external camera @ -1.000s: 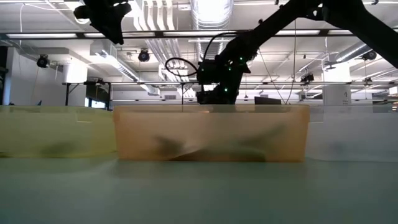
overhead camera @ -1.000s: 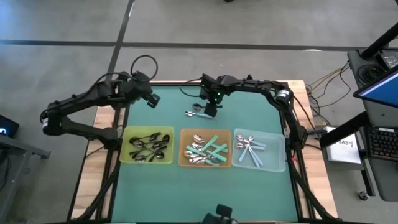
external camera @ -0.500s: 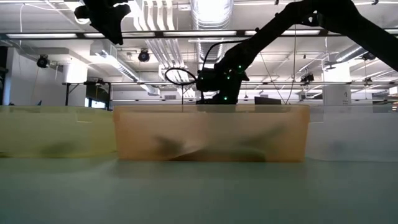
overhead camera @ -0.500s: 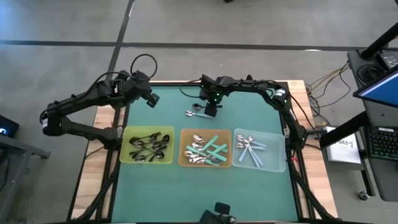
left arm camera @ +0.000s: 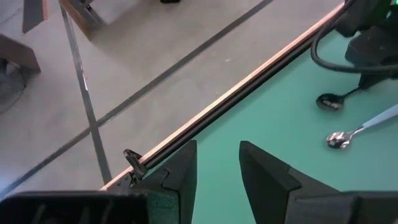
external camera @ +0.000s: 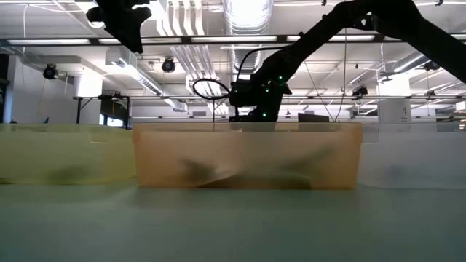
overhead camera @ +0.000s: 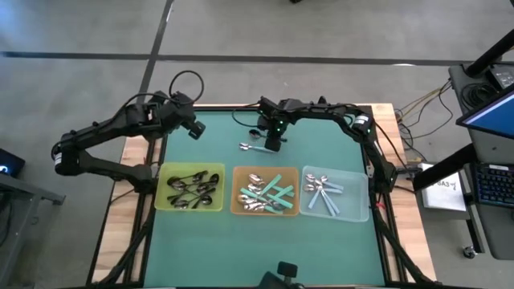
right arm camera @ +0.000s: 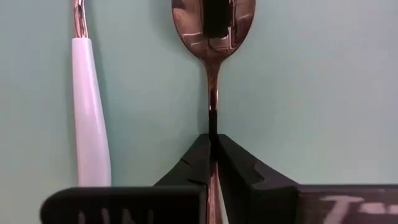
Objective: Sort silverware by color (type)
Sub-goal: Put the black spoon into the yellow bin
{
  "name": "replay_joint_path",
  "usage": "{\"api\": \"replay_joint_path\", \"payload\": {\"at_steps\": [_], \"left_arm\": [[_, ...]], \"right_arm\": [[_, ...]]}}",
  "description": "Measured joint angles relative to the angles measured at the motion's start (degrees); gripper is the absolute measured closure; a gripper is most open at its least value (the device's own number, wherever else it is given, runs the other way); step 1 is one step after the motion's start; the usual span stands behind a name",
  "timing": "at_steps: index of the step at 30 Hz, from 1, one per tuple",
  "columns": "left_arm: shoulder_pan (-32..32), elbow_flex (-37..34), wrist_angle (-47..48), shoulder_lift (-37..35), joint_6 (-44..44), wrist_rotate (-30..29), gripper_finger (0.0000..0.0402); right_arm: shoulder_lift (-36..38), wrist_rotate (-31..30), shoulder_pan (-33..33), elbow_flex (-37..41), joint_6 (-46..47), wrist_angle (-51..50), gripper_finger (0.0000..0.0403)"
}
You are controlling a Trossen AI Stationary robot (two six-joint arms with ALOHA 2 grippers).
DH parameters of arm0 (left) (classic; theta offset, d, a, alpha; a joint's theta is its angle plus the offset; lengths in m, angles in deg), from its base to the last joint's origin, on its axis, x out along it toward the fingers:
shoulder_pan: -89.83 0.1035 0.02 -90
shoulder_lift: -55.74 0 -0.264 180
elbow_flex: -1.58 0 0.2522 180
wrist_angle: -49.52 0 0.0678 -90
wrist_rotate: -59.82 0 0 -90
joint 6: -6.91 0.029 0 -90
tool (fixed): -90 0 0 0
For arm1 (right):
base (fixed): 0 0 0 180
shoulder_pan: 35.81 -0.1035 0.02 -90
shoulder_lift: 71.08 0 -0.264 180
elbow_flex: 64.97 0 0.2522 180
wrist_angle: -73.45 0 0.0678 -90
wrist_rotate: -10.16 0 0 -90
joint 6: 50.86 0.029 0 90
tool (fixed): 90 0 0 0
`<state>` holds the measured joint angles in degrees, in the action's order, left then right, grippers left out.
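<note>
Two spoons lie on the green table's far middle. One has a dark handle (right arm camera: 213, 25) (overhead camera: 255, 137); the other has a pale blue handle (right arm camera: 90, 124) (overhead camera: 247, 147). My right gripper (right arm camera: 213, 155) (overhead camera: 273, 143) is down at the table, shut on the dark-handled spoon. My left gripper (left arm camera: 217, 168) (overhead camera: 195, 131) hangs open above the table's far left corner, touching nothing. More spoons lie sorted in three trays near the table's middle. My right gripper pinches the spoon's handle (right arm camera: 212, 124), just behind the thin neck, between its two fingers, one on each side. The fingers come from above, pointing down. The spoon lies flat on the table, bowl (right arm camera: 213, 25) facing up, pointing away from the gripper.
A yellow tray (overhead camera: 163, 193) holds black-handled spoons. An orange tray (overhead camera: 236, 193) holds teal-handled ones and a clear tray (overhead camera: 363, 193) holds pale blue ones. The three stand in a row across the table's middle. The pale blue spoon lies close beside the held one.
My right gripper has come down toward the table at the two loose spoons. The spoons lie where they were.
</note>
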<state>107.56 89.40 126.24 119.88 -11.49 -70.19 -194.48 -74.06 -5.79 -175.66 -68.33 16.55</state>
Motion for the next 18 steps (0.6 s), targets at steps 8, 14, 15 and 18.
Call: {"api": "replay_joint_path", "payload": {"at_steps": [8, 14, 15, 18], "left_arm": [[-0.06, -11.5, -8.59, -3.35, 0.66, 2.36, 0.0299], [-0.17, -28.2, -40.22, -7.59, 0.8, 12.49, 0.0299], [-0.17, -31.04, -46.53, -7.9, 1.25, 13.91, 0.0299], [-0.17, -38.3, -63.3, -7.8, 1.15, 16.17, 0.0299]], "right_arm": [[5.47, -0.16, 0.04, 0.44, 2.11, -0.26, 0.0393], [10.02, 0.35, -0.26, 0.35, 6.2, 3.51, 0.0393], [10.69, 0.43, -0.52, 0.33, 7.13, 5.1, 0.0393], [13.25, 0.73, -1.41, -0.14, 9.22, 9.52, 0.0394]]}}
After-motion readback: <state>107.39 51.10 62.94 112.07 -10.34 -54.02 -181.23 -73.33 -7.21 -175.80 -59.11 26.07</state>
